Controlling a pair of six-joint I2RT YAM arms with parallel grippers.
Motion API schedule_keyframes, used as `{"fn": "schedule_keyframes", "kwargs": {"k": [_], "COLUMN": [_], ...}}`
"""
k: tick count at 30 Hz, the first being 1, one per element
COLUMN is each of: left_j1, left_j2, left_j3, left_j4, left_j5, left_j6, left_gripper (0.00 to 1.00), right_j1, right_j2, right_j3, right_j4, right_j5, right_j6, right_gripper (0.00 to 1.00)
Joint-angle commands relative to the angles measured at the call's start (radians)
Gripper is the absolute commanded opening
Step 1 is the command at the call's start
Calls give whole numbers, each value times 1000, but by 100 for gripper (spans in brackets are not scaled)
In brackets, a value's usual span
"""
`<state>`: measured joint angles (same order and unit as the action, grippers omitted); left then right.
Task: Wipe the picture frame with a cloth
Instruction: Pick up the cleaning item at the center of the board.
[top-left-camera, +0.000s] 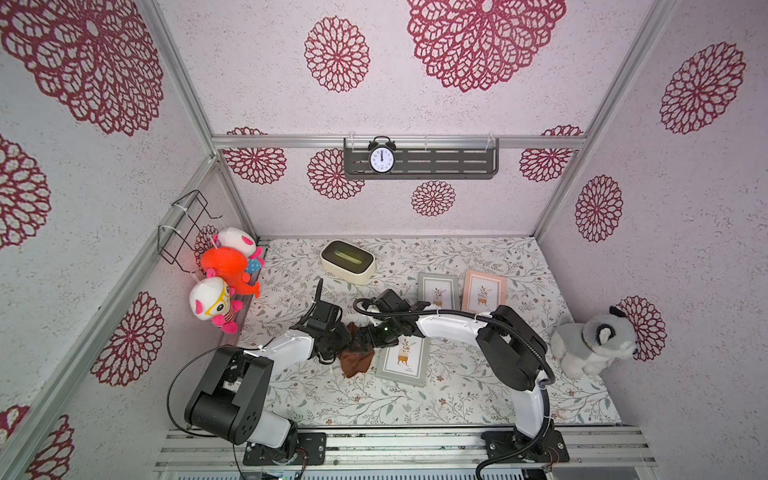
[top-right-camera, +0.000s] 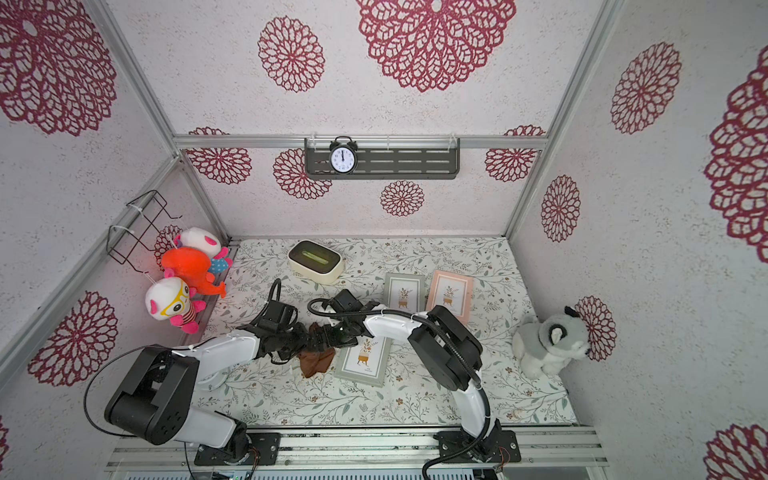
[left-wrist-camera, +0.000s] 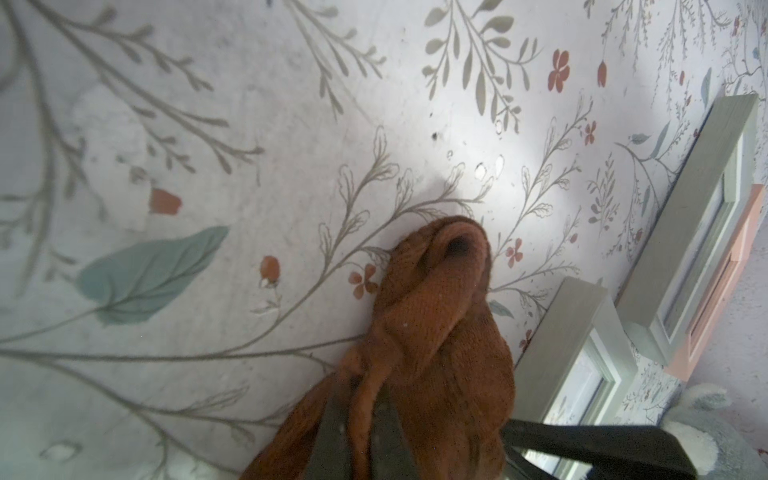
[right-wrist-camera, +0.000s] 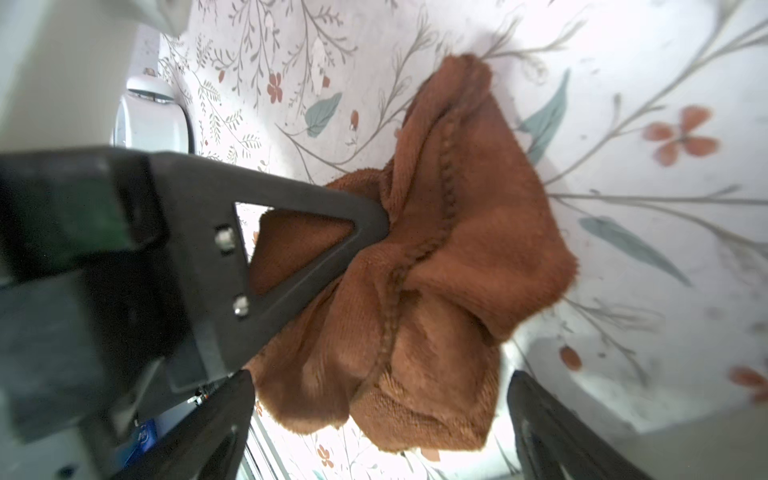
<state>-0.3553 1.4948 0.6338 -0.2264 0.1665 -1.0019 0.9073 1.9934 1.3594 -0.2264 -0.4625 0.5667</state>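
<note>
The rust-brown cloth (top-left-camera: 355, 361) (top-right-camera: 318, 360) hangs bunched just above the floral table, left of a grey-green picture frame (top-left-camera: 402, 360) (top-right-camera: 363, 360) lying flat. My left gripper (top-left-camera: 345, 336) (left-wrist-camera: 363, 401) is shut on the cloth (left-wrist-camera: 436, 332), with a fold pinched between its dark fingers (left-wrist-camera: 332, 419). My right gripper (top-left-camera: 366, 334) (right-wrist-camera: 380, 388) stands open beside the cloth (right-wrist-camera: 457, 270), one finger on either side of its lower edge without touching it. The left gripper's triangular finger (right-wrist-camera: 299, 232) shows clamped on the fabric in the right wrist view.
A second grey frame (top-left-camera: 438, 291) and a pink frame (top-left-camera: 484, 291) lie behind the right arm. A cream box (top-left-camera: 348, 262) sits at the back. Plush toys (top-left-camera: 226, 274) hang at the left wall. A grey plush dog (top-left-camera: 594, 340) sits at the right.
</note>
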Motion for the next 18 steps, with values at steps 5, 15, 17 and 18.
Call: {"fn": "schedule_keyframes", "kwargs": {"k": [5, 15, 17, 18], "left_j1": [-23, -7, -6, -6], "left_j2": [-8, -190, -199, -195], "left_j3": [-20, 61, 89, 97], "left_j4": [-172, -338, -368, -373], "left_j5": [-47, -100, -112, -108], "left_j6": [21, 60, 86, 89], "left_gripper": [0, 0, 0, 0], "right_j1": [-14, -87, -118, -133], "right_j2": [-171, -446, -500, -518], "right_j3": [-21, -288, -354, -382], "right_j4": [-59, -141, -146, -147], "right_j5": [67, 208, 227, 234], "right_j6": [-27, 43, 59, 66], "right_gripper": [99, 97, 96, 95]}}
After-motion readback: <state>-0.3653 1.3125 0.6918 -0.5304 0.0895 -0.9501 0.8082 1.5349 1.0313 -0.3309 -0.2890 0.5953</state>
